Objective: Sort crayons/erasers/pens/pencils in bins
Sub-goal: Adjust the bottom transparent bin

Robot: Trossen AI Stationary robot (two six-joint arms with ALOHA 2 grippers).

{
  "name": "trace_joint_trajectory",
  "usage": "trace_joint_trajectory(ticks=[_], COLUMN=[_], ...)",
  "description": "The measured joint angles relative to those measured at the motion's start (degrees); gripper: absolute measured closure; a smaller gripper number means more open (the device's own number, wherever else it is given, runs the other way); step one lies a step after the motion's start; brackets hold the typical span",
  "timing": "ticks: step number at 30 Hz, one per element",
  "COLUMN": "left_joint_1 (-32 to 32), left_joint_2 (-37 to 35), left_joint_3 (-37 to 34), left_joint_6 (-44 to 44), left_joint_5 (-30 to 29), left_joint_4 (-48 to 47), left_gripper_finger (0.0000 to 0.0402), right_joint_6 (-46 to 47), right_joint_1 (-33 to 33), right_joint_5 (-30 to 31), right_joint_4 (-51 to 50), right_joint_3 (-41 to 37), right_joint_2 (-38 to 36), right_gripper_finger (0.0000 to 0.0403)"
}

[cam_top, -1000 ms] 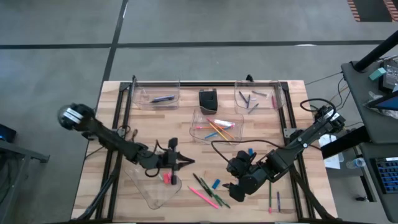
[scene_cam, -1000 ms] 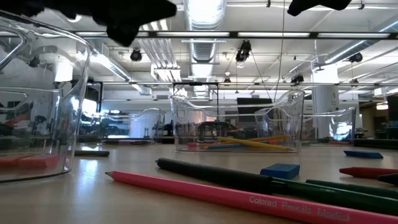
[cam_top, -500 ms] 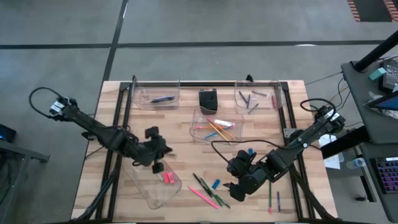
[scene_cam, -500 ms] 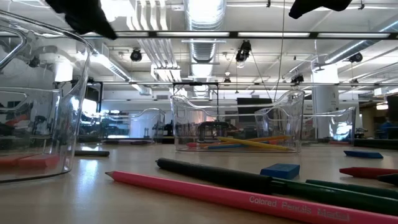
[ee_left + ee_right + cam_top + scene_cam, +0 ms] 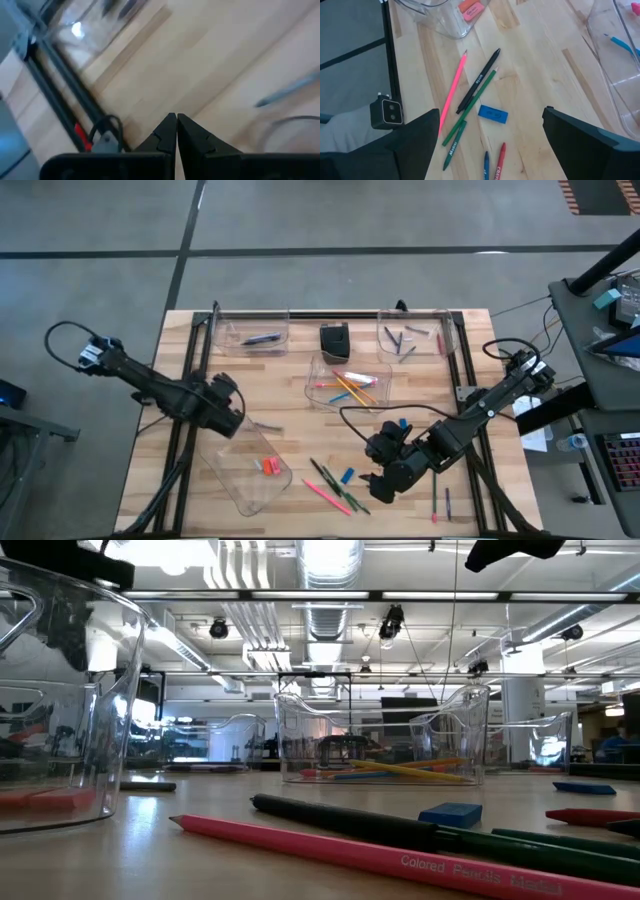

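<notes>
we are hovering our right gripper [image 5: 372, 485] over the loose pile at the near edge of the table, its jaws standing wide and holding nothing. just below it we are seeing a pink pencil [image 5: 452, 88], a dark pen [image 5: 479, 80], a green pencil [image 5: 470, 107] and a blue eraser [image 5: 493, 114] lying close together on the wood, with a few more sticks [image 5: 440, 502] nearer the right corner. beside the pile, toward the left, the near bin [image 5: 232, 480] is lying at a slant with red-pink erasers [image 5: 269, 466] inside it. a little farther in, our left gripper [image 5: 176, 125] is hanging over bare wood by the table's left rail, its jaws pressed together on nothing. past mid-table the middle bin [image 5: 318, 370] is holding bright pencils [image 5: 348, 388], and along the far edge the pen bin [image 5: 228, 340] and the crayon bin [image 5: 440, 340] are flanking a small black box [image 5: 335, 340]. we are judging that we are between picks, with the near pile not yet sorted. the next move is likely calling for our left gripper to shift the slanted near bin.
</notes>
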Motion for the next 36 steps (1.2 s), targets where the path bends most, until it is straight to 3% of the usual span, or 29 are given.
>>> trace_joint_trajectory(ticks=[7,15,25,29,36], left_joint_1=[1.27,0.68,-5.57,-7.68,-7.05], left_joint_2=[0.24,0.8,3.02,3.08,1.69], left_joint_3=[-4.96,-5.35,-4.62,-1.34,6.58], left_joint_6=[-1.15,-1.11,-1.21,-1.15,7.74], left_joint_5=[13.72,31.5,49.03,47.56,31.39], left_joint_4=[2.3,9.0,20.4,20.01,18.86], left_gripper_finger=[0.0402,0.0401,0.0401,0.0401,0.0401], right_joint_6=[-0.01,0.0,0.0,-0.17,-1.49], right_joint_1=[0.0,0.0,0.0,0.0,-0.15], right_joint_5=[0.28,0.37,0.35,0.37,0.44], right_joint_4=[0.02,0.01,-0.13,-0.13,-0.06], right_joint_3=[0.0,-0.02,-0.02,-0.02,-0.02], right_joint_2=[0.02,0.04,0.04,0.04,0.04], right_gripper_finger=[0.0064,0.0064,0.0064,0.0064,0.0064])
